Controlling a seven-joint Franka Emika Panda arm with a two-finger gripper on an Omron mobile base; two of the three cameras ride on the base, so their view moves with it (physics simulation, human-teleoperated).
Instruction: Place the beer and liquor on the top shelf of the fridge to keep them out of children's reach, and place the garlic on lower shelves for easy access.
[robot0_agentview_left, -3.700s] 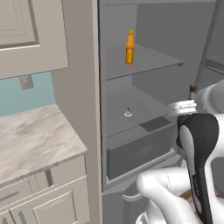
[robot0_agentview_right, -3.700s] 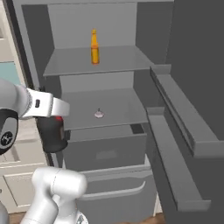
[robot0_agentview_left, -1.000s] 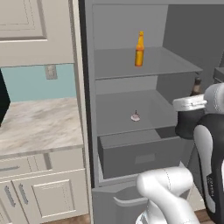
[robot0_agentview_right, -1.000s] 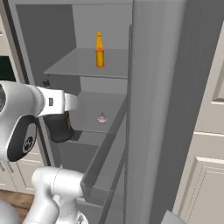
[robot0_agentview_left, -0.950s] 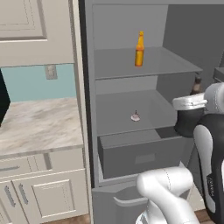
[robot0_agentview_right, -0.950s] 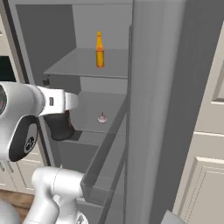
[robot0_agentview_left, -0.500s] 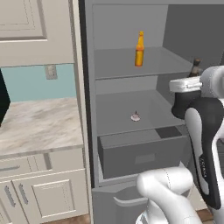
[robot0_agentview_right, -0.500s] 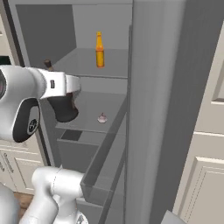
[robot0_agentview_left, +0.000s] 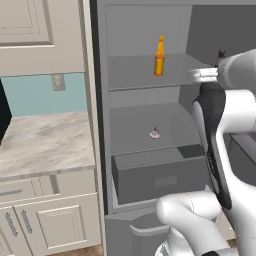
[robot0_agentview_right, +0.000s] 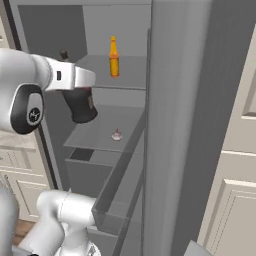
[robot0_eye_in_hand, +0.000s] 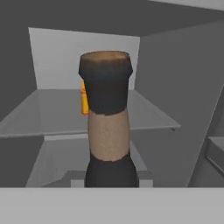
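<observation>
The liquor (robot0_agentview_right: 80, 107), a squat black bottle, hangs in the air with my gripper (robot0_agentview_right: 75, 88) shut on its neck. It is in front of the fridge's (robot0_agentview_left: 100, 125) middle, level with the top shelf (robot0_agentview_right: 97, 66). The bottle's neck (robot0_eye_in_hand: 107, 118) rises close up in the hand view, and its tip (robot0_agentview_left: 221, 53) pokes above my arm. The beer (robot0_agentview_left: 159, 56) stands upright on the top shelf (robot0_agentview_left: 131, 75), partly behind the neck as the beer (robot0_eye_in_hand: 83, 100) shows in the hand view. The garlic (robot0_agentview_left: 155, 133) lies on the shelf below; it is the same garlic (robot0_agentview_right: 117, 135) in the right base view.
A grey drawer box (robot0_agentview_left: 160, 175) sits under the garlic's shelf. The open fridge door (robot0_agentview_right: 185, 125) stands close on the right. A marble counter (robot0_agentview_left: 45, 140) with white cabinets lies left of the fridge.
Over the last second my arm has lifted the liquor from the garlic shelf's height up to the top shelf's height. Beer and garlic have not moved.
</observation>
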